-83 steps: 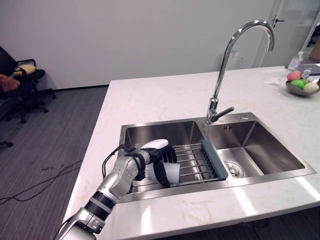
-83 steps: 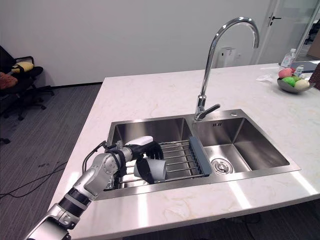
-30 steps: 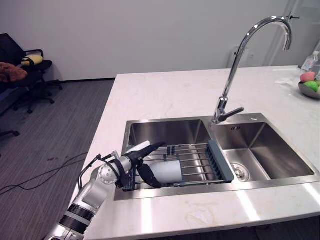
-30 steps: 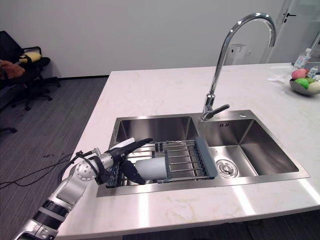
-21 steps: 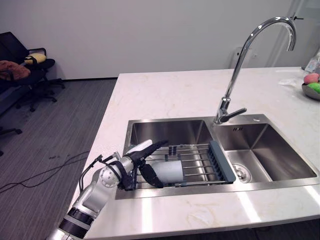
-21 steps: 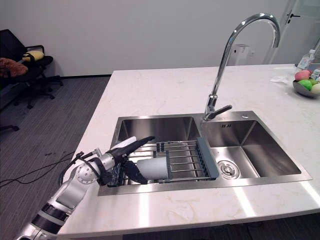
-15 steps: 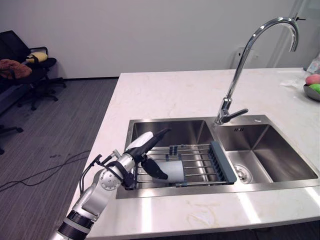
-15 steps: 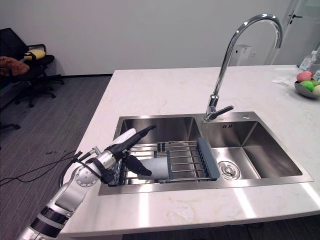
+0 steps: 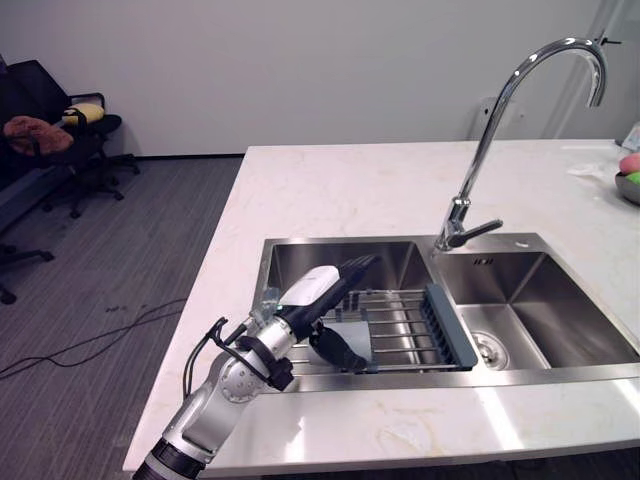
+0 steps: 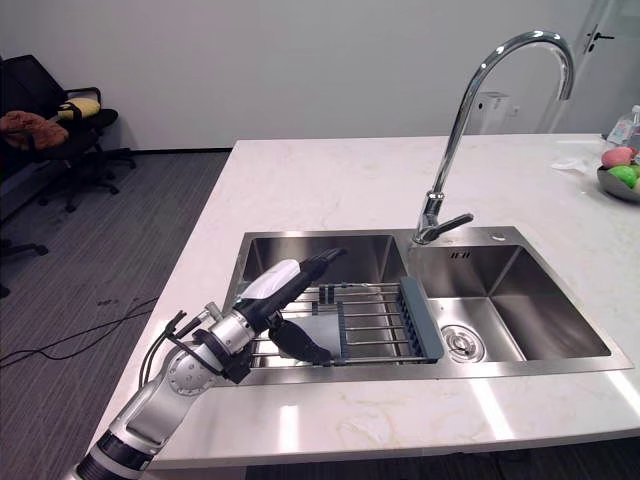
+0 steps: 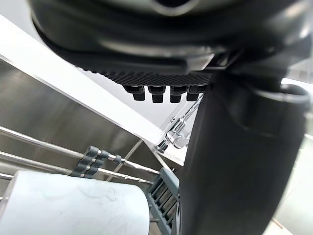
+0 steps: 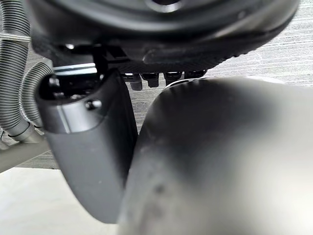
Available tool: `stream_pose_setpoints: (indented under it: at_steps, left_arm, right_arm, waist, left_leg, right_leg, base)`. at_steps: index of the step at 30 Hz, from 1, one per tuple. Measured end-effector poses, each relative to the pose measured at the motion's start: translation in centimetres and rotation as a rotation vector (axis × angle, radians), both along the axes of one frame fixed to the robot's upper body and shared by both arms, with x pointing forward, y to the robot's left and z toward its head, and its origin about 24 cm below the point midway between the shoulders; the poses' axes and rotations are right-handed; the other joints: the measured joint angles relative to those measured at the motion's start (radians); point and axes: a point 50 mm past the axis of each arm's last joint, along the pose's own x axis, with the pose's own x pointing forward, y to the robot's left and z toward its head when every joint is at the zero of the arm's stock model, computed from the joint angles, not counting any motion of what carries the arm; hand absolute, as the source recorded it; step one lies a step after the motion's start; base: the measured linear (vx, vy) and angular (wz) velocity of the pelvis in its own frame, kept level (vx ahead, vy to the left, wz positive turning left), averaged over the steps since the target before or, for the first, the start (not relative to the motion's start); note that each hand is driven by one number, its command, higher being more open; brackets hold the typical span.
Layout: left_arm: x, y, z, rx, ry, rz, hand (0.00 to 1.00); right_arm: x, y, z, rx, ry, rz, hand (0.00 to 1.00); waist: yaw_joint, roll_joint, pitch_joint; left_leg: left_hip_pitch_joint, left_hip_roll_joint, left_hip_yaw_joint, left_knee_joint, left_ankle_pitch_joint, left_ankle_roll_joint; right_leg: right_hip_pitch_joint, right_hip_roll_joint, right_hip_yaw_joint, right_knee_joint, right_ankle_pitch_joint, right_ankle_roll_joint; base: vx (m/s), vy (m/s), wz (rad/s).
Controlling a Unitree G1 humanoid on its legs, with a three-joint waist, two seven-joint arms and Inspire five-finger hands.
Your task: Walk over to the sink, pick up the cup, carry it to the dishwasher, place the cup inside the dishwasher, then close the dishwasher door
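Note:
A pale cup (image 11: 73, 205) lies on its side on the wire rack (image 9: 400, 320) across the left basin of the steel sink (image 9: 340, 245). My left hand (image 9: 310, 295) hovers over the cup's left end, open. Its fingers (image 9: 358, 266) stretch straight out above the cup, and the dark thumb (image 9: 337, 351) hangs down in front of it. From the eye views only a strip of the cup (image 10: 318, 326) shows between fingers and thumb. I cannot tell whether the thumb touches the cup. My right hand (image 12: 98, 147) hangs low over grey floor, fingers relaxed.
A tall curved faucet (image 9: 480, 150) stands behind the divider between the two basins. The right basin (image 9: 530, 310) has a drain. The marble counter (image 9: 340, 190) surrounds the sink. A fruit bowl (image 10: 620, 178) sits far right. Office chairs (image 9: 60, 140) stand far left.
My left hand, curled round the cup 2.8 s ago, has opened and risen above it with straight fingers. The cup stays on the rack. The camera has shifted a little.

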Motion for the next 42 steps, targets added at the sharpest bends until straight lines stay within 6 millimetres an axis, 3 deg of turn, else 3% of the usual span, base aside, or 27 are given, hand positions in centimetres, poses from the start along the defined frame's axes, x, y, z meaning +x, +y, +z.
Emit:
stream_pose_setpoints:
  at_steps: [25,42]
  left_arm:
    - [0.0,-0.3,-3.1,-0.005,0.068,0.190,1.00]
    - [0.2,-0.9,-2.6,0.234,0.143,0.023,1.00]
  right_arm:
    - [0.9,0.7,0.1,-0.012,0.013,0.056,1.00]
    - [1.0,0.9,0.2,-0.015,0.025,0.076,1.00]
  waist:
    - [-0.011,-0.009,0.000]
    - [-0.020,-0.009,-0.008]
  left_leg:
    - [0.001,0.000,0.001,0.000,0.000,0.000]
    - [0.002,-0.004,0.003,0.000,0.001,0.001]
  right_leg:
    - [0.001,0.000,0.000,-0.001,0.001,0.000]
    - [0.000,-0.004,0.004,-0.006,0.002,0.001]
  base:
    - [0.00,0.000,0.00]
    - [0.00,0.000,0.00]
